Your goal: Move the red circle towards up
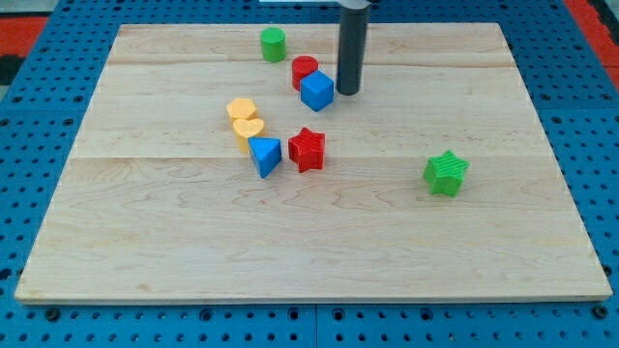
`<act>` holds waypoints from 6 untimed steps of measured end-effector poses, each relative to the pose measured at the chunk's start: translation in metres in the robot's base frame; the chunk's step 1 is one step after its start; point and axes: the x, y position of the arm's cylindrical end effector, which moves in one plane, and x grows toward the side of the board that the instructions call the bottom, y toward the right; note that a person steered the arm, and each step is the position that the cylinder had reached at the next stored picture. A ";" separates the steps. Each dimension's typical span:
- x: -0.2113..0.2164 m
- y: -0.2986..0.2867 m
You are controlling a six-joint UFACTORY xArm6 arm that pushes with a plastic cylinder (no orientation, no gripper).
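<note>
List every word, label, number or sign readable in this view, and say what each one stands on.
None: no text, number or sign shows anywhere.
The wooden board is plain.
The red circle, blue cube, green cylinder, red star, green star, two yellow blocks and blue triangle carry no markings.
My tip, right of the blue cube, is unmarked too.

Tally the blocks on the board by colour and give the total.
Red: 2, circle and star
Blue: 2, cube and triangle
Yellow: 2, hexagon and heart
Green: 2, cylinder and star
Total: 8
My tip is just right of the cube.
</note>
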 end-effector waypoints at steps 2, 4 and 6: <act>0.008 -0.089; 0.028 -0.075; 0.005 -0.019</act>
